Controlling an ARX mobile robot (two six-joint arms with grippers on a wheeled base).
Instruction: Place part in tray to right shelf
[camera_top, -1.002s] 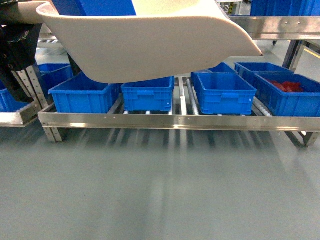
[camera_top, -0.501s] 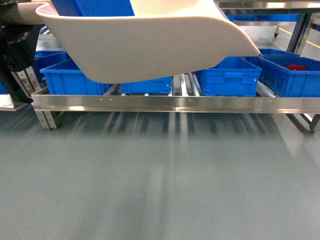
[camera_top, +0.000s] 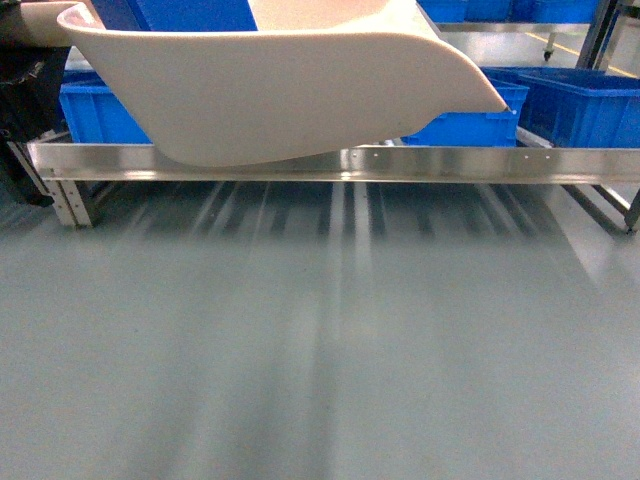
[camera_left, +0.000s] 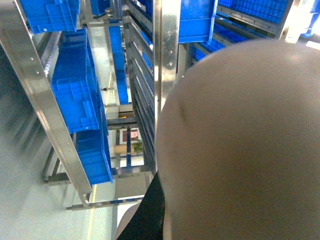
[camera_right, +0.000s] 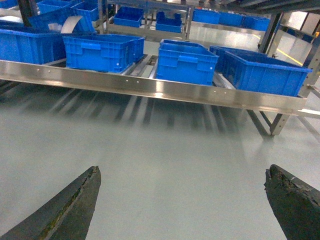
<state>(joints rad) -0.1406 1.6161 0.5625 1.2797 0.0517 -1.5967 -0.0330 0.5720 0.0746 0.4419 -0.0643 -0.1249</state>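
- While the shelf (camera_top: 400, 163) stretches left to right across the far side of the floor, its front beam sits just beyond the scoop, with blue crates (camera_right: 102, 51) lined up behind it on the rollers.
- Held up high and close to the head camera, the tray (camera_top: 290, 90) runs its long axis left to right: handle end at far left, wide lip pointing right and dipping over the beam.
- From the left wrist view the tray's pale underside (camera_left: 240, 145) fills the picture; the left arm looks to be carrying it by the handle, its jaws nearly closed on it.
- Well above the bare floor, the right gripper (camera_right: 182, 200) points level ahead with its jaws spread wide, holding nothing; the shelf lies straight ahead of it.
- A blue thing, likely the part, shows in the tray; the walls hide the rest of it.
- My guess: the delivery turns on carrying the tray forward over the beam, and the left arm is the one placed for that.
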